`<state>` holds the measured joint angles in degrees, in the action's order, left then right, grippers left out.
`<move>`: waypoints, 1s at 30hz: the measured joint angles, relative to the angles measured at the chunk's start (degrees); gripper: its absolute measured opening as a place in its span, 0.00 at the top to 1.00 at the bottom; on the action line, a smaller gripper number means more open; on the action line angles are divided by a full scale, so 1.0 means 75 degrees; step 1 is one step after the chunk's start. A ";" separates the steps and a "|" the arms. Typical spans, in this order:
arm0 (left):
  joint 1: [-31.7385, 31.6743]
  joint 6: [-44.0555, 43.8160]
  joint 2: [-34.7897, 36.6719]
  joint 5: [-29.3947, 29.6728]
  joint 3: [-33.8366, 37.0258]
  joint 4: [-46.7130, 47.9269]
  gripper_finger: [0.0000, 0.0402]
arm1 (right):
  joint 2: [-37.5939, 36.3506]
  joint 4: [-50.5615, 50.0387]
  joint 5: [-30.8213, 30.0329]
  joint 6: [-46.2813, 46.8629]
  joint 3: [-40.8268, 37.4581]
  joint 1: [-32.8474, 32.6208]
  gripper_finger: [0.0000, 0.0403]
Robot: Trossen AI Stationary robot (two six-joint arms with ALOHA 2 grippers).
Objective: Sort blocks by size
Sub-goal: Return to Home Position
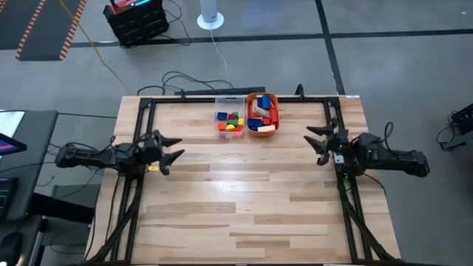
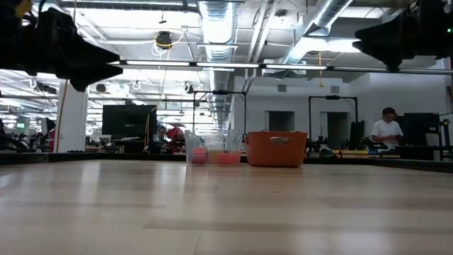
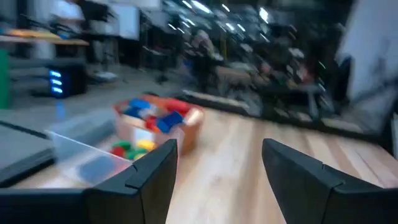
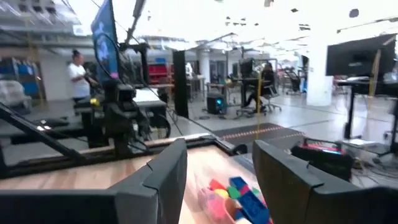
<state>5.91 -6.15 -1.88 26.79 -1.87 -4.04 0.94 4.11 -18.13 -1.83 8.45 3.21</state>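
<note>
Small cube-like blocks (image 1: 230, 123), red, yellow, green and blue, lie in the clear plastic tub (image 1: 220, 127) at the table's far middle. Longer blocks (image 1: 262, 114), blue, red and plain wood, lie in the orange tub (image 1: 250, 113) beside it. Both tubs show in the left wrist view (image 3: 149, 130) and, small, in the low view (image 2: 276, 149). My left gripper (image 1: 173, 150) is open and empty above the table's left side. My right gripper (image 1: 316, 140) is open and empty above the right side. Each stands well apart from the tubs.
The black frame rails (image 1: 236, 97) run along the table's far, left and right edges. Wide bare wood (image 1: 236, 199) lies between and in front of the two arms. People stand in the room beyond the table (image 2: 386, 131).
</note>
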 joint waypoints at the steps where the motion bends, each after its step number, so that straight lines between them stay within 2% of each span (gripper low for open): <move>1: 0.0051 0.0109 -0.0014 -0.0107 0.0003 -0.0049 0.43 | 0.0039 0.0249 0.0003 -0.0032 -0.0127 -0.0044 0.48; 10: 0.0207 0.0849 0.0005 -0.0136 0.0020 -0.0162 0.44 | 0.0078 0.0360 0.0022 0.0111 -0.1053 -0.0237 0.48; 14: 0.0204 0.1312 0.0004 -0.0132 0.0028 -0.0123 0.44 | 0.0081 0.0004 0.0026 0.0942 -0.1062 -0.0234 0.48; 18: 0.0204 0.1882 0.0002 -0.0132 0.0032 -0.0078 0.44 | 0.0080 0.0001 0.0041 0.1038 -0.1065 -0.0232 0.48; 30: 0.0201 0.1844 0.0002 -0.0123 0.0038 0.0053 0.44 | 0.0082 -0.0013 0.0035 0.1046 -0.1073 -0.0232 0.48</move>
<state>7.42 7.68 -1.86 25.87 -1.58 -3.64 1.56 4.01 -17.87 6.02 0.40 1.48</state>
